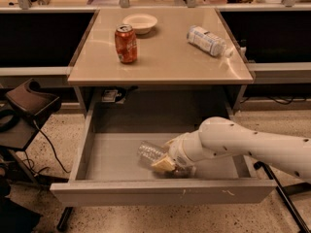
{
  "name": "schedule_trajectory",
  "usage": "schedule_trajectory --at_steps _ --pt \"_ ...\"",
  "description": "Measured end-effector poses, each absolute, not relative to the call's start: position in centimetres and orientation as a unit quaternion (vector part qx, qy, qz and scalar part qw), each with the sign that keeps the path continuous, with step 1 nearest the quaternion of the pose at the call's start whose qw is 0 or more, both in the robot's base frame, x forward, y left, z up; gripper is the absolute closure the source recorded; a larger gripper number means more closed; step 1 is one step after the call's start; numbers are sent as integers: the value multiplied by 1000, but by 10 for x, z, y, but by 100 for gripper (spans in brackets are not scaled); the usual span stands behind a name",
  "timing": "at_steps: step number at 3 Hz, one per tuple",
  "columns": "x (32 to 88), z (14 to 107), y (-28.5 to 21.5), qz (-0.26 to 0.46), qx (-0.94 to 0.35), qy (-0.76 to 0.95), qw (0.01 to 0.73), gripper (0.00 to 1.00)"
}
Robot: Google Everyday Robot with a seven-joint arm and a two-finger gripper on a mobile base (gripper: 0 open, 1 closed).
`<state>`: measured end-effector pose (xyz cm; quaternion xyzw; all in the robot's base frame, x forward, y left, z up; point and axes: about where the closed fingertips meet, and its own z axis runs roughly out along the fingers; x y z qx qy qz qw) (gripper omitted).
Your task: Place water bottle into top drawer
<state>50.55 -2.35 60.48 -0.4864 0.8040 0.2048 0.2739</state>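
Observation:
The top drawer (pixel 116 154) stands pulled out below the beige table, grey inside, with a scuffed front. The water bottle (pixel 149 152), clear and ribbed, lies tilted on the drawer floor near the front middle. My gripper (pixel 164 164) reaches down into the drawer from the right on a white arm. Its yellowish fingertips are around the bottle's middle. The gripper hides that part of the bottle.
On the table stand a red soda can (pixel 126 43) and a white bowl (pixel 140 23). A bottle with a white-and-blue label (pixel 207 40) lies on its side at the right. A dark chair (pixel 29 103) stands left of the drawer. Cables hang under the table.

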Motion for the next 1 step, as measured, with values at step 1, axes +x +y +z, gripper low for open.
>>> schedule_trajectory --at_steps 1 --pt "505 605 -24 205 -486 804 274 0"
